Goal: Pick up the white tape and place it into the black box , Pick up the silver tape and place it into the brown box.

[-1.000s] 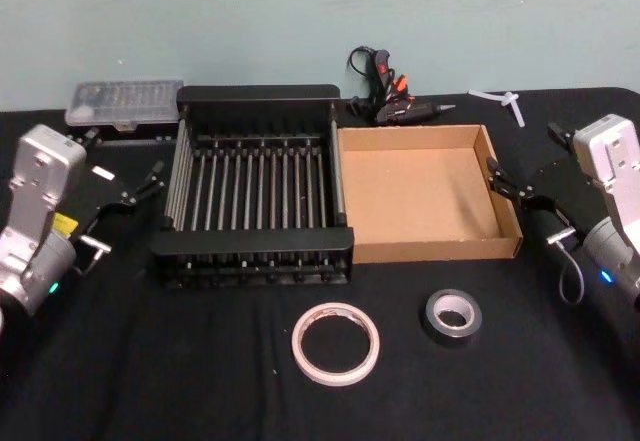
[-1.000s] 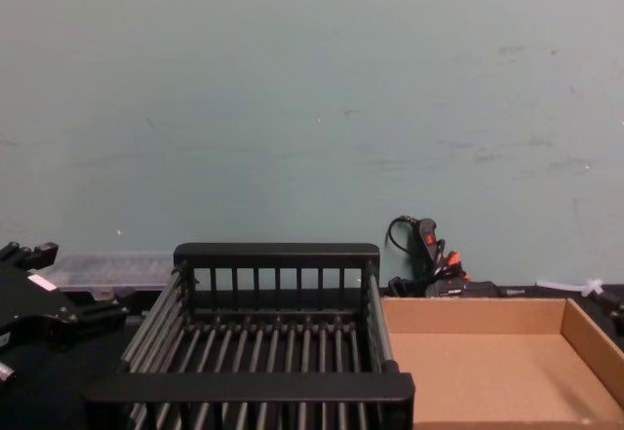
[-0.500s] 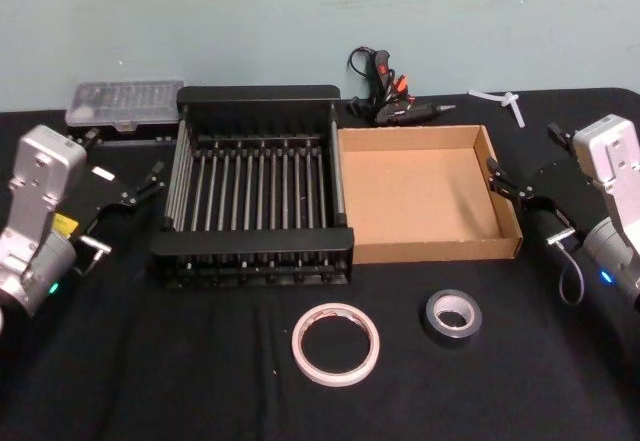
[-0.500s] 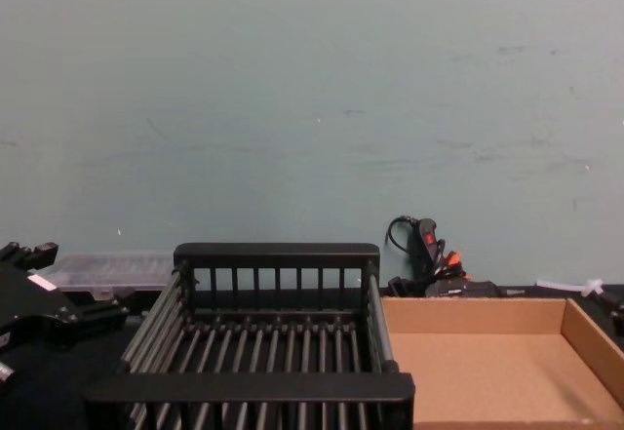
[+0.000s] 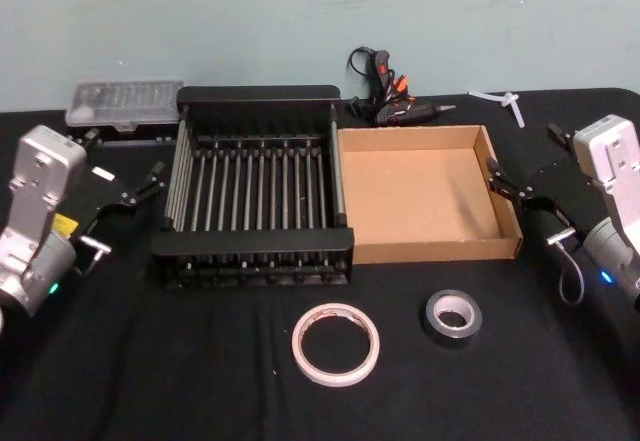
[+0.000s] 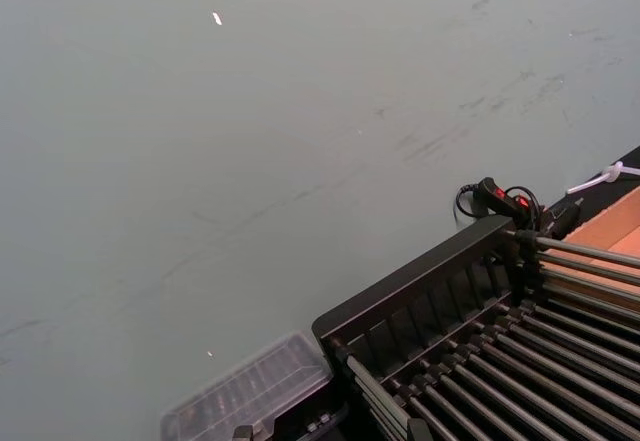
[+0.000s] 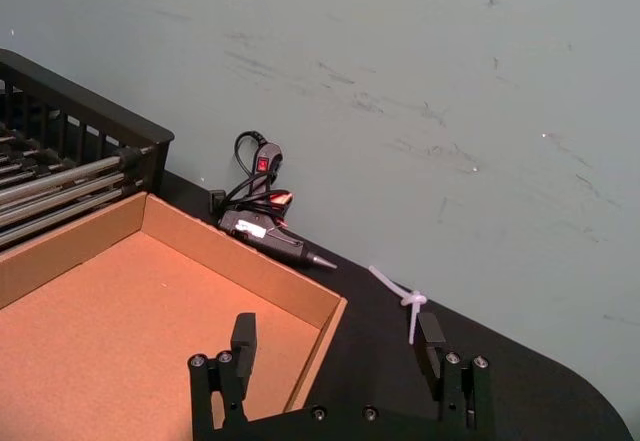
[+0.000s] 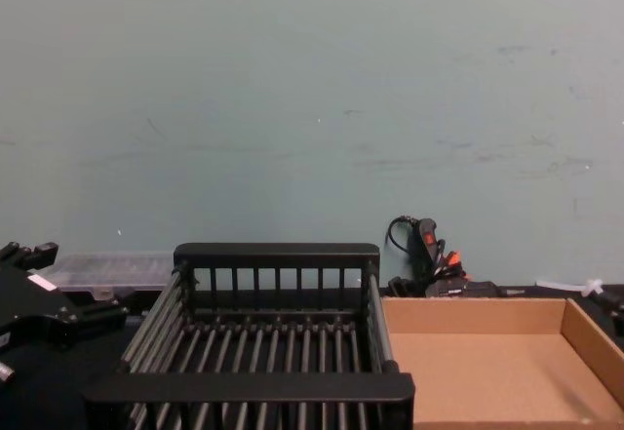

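Note:
The white tape [image 5: 336,344] lies flat on the black tabletop near the front, in front of the black box [image 5: 258,93]. To its right lies the smaller silver tape [image 5: 451,316], in front of the brown box [image 5: 435,250]. The two boxes stand side by side, the black box [image 8: 276,253] on the left and the brown box [image 8: 487,362] on the right, both with nothing in them. My left gripper [image 5: 125,158] hovers open left of the black box. Just off the brown box's right wall, my right gripper [image 5: 527,153] is open too, its fingers [image 7: 243,336] spread wide.
A black and orange glue gun [image 5: 390,96] with its cord lies behind the boxes by the wall. A clear plastic case [image 5: 125,104] sits at the back left. A white plastic piece [image 5: 505,101] lies at the back right.

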Motion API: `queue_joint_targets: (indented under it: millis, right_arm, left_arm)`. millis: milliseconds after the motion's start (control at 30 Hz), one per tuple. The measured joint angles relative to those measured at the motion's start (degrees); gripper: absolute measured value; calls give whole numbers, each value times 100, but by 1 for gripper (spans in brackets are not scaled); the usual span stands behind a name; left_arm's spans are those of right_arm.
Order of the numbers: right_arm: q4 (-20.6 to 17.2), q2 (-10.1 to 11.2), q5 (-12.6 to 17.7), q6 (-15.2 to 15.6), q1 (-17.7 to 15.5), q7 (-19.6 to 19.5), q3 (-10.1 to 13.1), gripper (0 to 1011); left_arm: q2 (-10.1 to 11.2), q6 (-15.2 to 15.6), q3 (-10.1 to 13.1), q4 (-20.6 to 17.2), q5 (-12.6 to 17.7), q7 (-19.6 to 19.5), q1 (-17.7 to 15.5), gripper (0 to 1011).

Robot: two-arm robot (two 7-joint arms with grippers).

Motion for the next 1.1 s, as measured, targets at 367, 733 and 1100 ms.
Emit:
queue_joint_targets:
  millis: [367, 733, 1100]
  right_arm:
    - [0, 0, 0, 0, 0, 0, 0, 1003]
    - [-34, -64, 15, 23, -56, 137, 131, 1003]
    - [-238, -122, 152, 140, -242, 368, 362, 1002]
  left_arm:
    - [0, 0, 0, 0, 0, 0, 0, 1001]
    - [0, 0, 0, 0, 0, 0, 0, 1001]
    - [0, 0, 0, 0, 0, 0, 0, 1001]
